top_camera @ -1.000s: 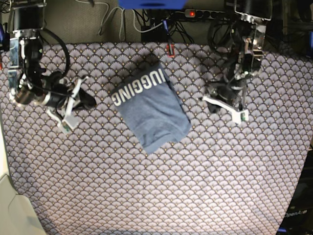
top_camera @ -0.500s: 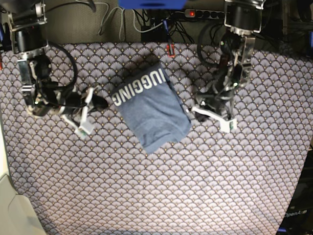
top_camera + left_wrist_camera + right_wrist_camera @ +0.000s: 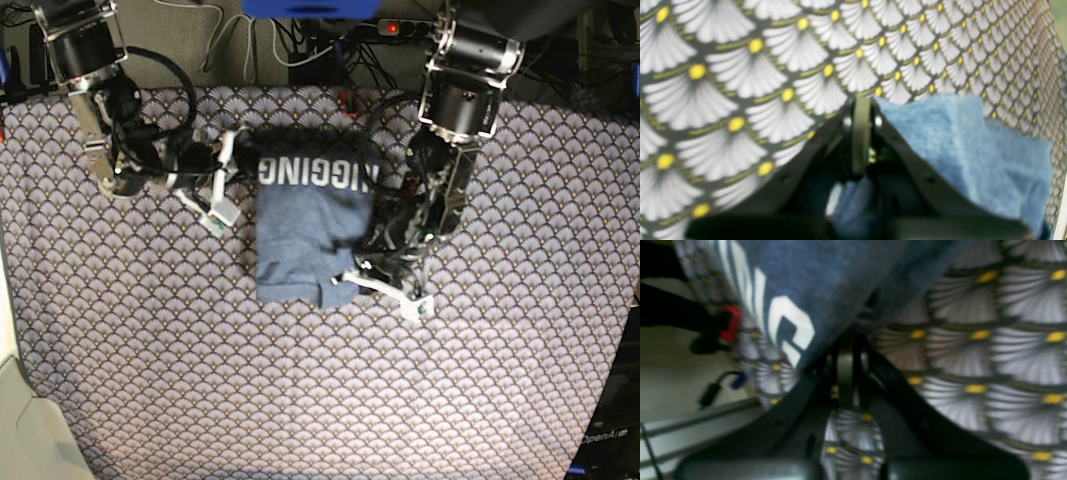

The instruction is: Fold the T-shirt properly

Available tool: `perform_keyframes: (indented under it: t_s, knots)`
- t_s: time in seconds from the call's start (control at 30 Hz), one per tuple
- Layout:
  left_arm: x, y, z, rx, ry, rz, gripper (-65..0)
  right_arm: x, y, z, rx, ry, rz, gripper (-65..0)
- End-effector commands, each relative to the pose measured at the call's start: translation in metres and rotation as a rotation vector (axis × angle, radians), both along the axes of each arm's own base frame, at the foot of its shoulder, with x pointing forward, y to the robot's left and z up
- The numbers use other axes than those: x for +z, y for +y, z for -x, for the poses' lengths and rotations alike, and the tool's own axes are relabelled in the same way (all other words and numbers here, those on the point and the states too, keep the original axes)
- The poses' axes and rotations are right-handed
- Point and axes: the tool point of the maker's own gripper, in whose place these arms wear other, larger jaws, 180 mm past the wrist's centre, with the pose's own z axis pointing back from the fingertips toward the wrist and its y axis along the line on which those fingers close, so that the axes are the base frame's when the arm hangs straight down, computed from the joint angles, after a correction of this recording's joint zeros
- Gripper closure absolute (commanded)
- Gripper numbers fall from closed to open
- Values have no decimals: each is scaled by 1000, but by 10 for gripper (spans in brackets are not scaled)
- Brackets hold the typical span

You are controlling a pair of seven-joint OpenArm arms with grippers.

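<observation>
Our left gripper (image 3: 352, 273) has its jaws together, pressed against the near right corner of the shirt (image 3: 305, 240). In the left wrist view the closed tips meet the blue cloth's edge with nothing clearly between them, so we judge this a nudge rather than a pinch. Our right gripper (image 3: 232, 150) is likewise closed, its tips at the far left corner beside the white lettering (image 3: 318, 173); the right wrist view shows the fabric lying just past the tips, not caught in them.

We read the two diagonal contacts as squaring up the bundle: the shirt lies folded into a compact block, lettering up along its far edge, toward the far edge of the tablecloth (image 3: 500, 380). A small flap at the near edge looks uneven, which may be why the left gripper sits there.
</observation>
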Motion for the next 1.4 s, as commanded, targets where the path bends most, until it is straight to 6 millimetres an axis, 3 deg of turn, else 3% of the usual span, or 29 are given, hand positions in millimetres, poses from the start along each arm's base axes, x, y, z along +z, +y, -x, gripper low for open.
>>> perform_keyframes:
  t_s: [0.0,0.17,0.33,0.5,0.6,0.67,0.73,0.87,1.0,1.1,1.2,1.23,1.37]
  knots:
    - [2,-8,0,-24,12,10,-2,0,-4,0,23,-7,30,0]
    - [4,-4,-1,-17,7,15,-2,-3,-12,9,26,4,46,0]
    - [34,17,0,-9,-94,-6,-2,4,-28,3,30,-30,83,0]
    - [83,55,36,-16,-196,33,-2,23,-68,-10,-4,-100,155,0]
    - [85,90,72,10,-173,22,-2,41,-90,-7,-24,-155,194,0]
    - [81,103,96,-11,-135,-15,-2,48,-103,0,-46,-172,213,0]
    - [74,111,131,-51,-75,-54,-2,55,-119,12,-65,-186,250,0]
    - [58,105,211,-149,68,-106,-2,63,-150,50,-76,-207,398,0]
    - [25,113,279,-196,207,-247,-2,49,-166,100,-106,-127,493,0]
    - [-7,120,324,-200,327,-349,-2,31,-185,137,-152,-40,593,0]
    - [-50,131,369,-220,473,-465,-2,9,-187,171,-173,21,653,0]
    - [-67,134,384,-224,530,-493,-2,-3,-187,182,-183,45,660,0]
    - [-122,149,408,-215,594,-575,-2,-70,-186,220,-243,166,625,0]
